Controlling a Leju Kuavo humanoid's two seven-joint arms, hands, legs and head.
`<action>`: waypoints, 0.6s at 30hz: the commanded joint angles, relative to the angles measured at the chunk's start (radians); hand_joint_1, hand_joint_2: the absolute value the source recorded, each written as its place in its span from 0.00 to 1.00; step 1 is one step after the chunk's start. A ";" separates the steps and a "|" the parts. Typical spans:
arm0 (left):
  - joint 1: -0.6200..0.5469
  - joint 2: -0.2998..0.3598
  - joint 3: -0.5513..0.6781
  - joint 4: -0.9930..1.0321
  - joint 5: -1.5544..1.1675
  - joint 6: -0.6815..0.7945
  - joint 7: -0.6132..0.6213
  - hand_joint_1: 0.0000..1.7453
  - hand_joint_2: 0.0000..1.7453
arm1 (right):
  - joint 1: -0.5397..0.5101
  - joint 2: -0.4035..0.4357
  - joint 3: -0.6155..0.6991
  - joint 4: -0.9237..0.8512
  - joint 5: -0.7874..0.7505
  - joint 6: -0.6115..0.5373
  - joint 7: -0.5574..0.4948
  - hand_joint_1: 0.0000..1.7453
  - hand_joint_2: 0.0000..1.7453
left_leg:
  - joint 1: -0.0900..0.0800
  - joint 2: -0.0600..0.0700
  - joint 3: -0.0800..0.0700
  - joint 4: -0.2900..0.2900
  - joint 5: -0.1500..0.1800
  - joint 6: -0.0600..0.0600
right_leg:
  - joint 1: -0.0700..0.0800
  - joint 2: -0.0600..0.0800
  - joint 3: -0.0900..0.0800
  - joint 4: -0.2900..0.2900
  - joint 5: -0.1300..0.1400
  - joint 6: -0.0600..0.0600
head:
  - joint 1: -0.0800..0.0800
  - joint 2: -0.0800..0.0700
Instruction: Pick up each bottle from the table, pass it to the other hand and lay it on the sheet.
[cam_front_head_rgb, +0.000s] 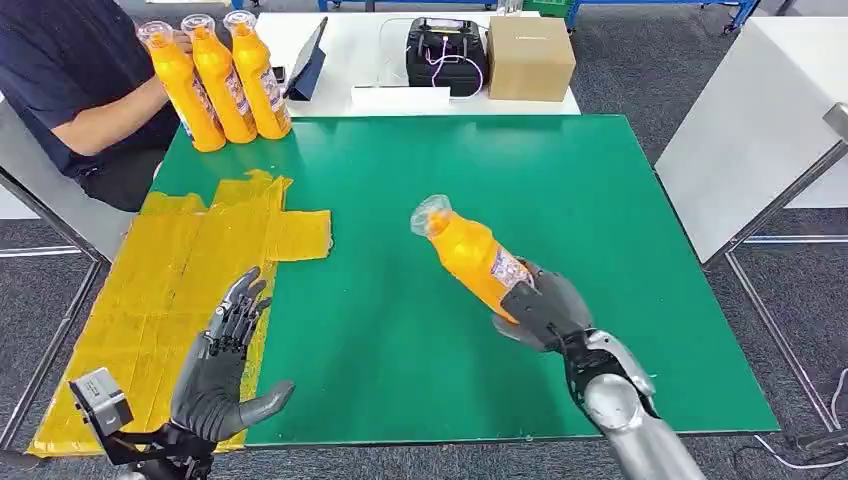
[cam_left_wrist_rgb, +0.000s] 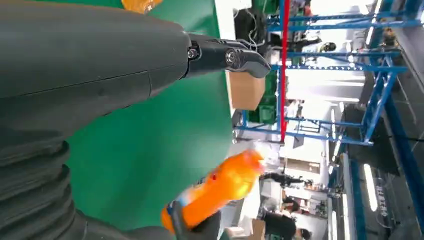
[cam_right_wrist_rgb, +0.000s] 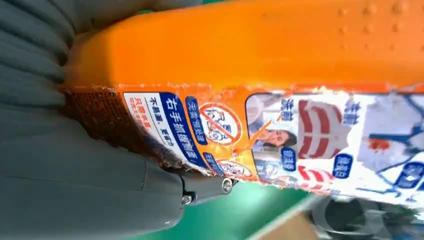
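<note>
My right hand (cam_front_head_rgb: 545, 312) grips the lower end of an orange bottle (cam_front_head_rgb: 468, 252) and holds it tilted above the green table, its clear cap toward the far left. Up close, the right wrist view has the bottle's printed label (cam_right_wrist_rgb: 320, 135) against my right hand (cam_right_wrist_rgb: 90, 165). My left hand (cam_front_head_rgb: 225, 365) is open near the front left, fingers apart over the edge of the yellow sheet (cam_front_head_rgb: 170, 290). The left wrist view looks past my left hand (cam_left_wrist_rgb: 100, 65) to the held bottle (cam_left_wrist_rgb: 220, 192). Three more orange bottles (cam_front_head_rgb: 220, 85) stand at the table's far left corner.
A person in a dark shirt (cam_front_head_rgb: 75, 75) sits at the far left beside the standing bottles. The white table behind carries a cardboard box (cam_front_head_rgb: 530, 57), a black device (cam_front_head_rgb: 445, 55) and a tablet (cam_front_head_rgb: 308, 60). Another white table (cam_front_head_rgb: 760, 130) stands to the right.
</note>
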 joint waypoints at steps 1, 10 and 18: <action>0.024 -0.041 -0.043 -0.014 -0.003 -0.001 -0.001 0.00 1.00 | 0.036 0.075 0.178 -0.172 0.022 -0.039 0.005 1.00 1.00 | 0.000 0.005 0.003 0.000 -0.002 -0.001 | 0.000 0.003 0.002 -0.001 -0.001 -0.001 | 0.000 0.000; 0.023 -0.038 -0.138 -0.030 -0.017 -0.001 -0.007 0.00 1.00 | -0.002 0.088 0.306 -0.109 0.011 -0.022 -0.008 1.00 1.00 | 0.000 0.003 0.000 0.000 -0.001 -0.001 | 0.000 0.002 -0.001 -0.001 0.000 -0.001 | 0.000 0.000; 0.048 0.002 -0.217 -0.032 0.030 0.016 -0.011 0.00 1.00 | -0.017 0.072 0.440 -0.113 0.017 0.012 -0.033 1.00 1.00 | 0.000 0.004 0.001 -0.001 -0.001 -0.001 | 0.000 0.003 0.000 -0.001 0.000 -0.001 | 0.000 0.000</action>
